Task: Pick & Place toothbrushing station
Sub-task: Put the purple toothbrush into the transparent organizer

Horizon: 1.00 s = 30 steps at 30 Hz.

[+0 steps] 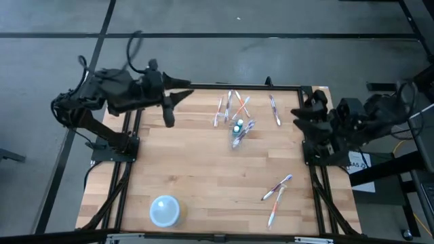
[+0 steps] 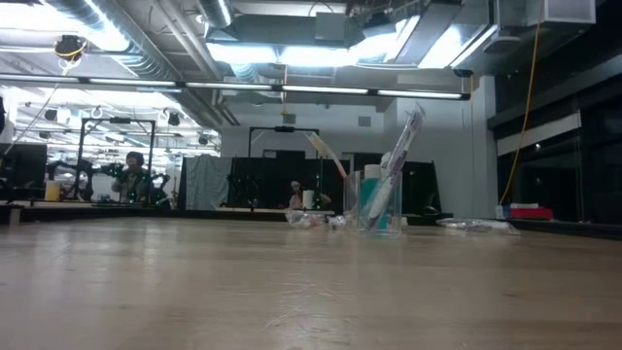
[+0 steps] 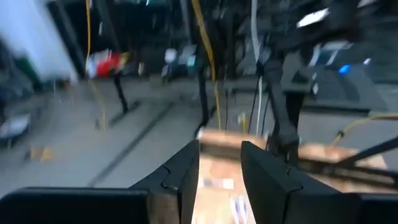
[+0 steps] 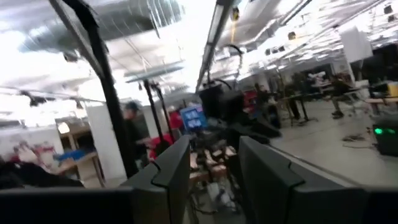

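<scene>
A small clear cup (image 1: 238, 137) stands on the wooden table (image 1: 203, 169) right of its middle. It holds two teal tubes (image 2: 373, 202) and a few white toothbrushes (image 2: 402, 142) that lean on its rim. Loose toothbrushes lie behind it (image 1: 228, 107), one lies at the far right (image 1: 274, 109), and more lie at the near right (image 1: 277, 190). My left gripper (image 1: 182, 93) is open and empty, raised over the table's far left corner. My right gripper (image 1: 297, 115) is open and empty at the table's right edge. Each wrist view shows a gap between the fingers, left (image 3: 219, 171) and right (image 4: 214, 165).
A pale blue round bowl (image 1: 165, 210) sits upside down near the front edge, left of centre. A black frame (image 1: 129, 135) borders the table's left, far and right sides. Bare wood lies between the bowl and the cup.
</scene>
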Tool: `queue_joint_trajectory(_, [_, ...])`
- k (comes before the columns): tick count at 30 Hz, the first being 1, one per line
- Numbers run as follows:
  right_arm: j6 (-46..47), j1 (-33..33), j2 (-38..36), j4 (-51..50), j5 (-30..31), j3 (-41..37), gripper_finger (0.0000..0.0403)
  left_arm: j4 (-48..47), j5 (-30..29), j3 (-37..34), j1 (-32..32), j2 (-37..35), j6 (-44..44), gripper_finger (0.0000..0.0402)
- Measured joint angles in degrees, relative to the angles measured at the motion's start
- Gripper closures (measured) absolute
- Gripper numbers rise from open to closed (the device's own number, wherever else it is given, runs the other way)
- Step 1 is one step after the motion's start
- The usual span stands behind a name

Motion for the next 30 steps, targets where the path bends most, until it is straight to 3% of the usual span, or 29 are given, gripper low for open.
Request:
queue_joint_trajectory(4, [4.57,-2.97,1.75,-17.44,-0.57,10.76,0.0261,4.74,2.13,0.00,1.18,-1.89,7.12,0.0288])
queue_joint_trajectory(10, [15.67,-8.18,7.37,-51.63,0.66,27.22,0.0261,0.25,10.67,0.00,8.89,-6.09,5.40,0.0288])
queue_joint_trajectory(16, [28.25,-20.35,8.91,-78.31,-2.74,31.52,0.0261,-8.53,15.00,-1.58,19.90,-7.95,-0.27,0.0288])
queue_joint_trajectory(20, [27.51,-30.22,8.03,-79.63,-8.83,30.00,0.0261,-3.92,16.44,-10.56,25.34,-10.36,-4.59,0.0288])
queue_joint_trajectory(30, [23.34,-55.13,12.17,-70.15,-34.96,19.77,0.0261,22.04,16.68,-47.61,33.13,-21.62,-28.93,0.0288])
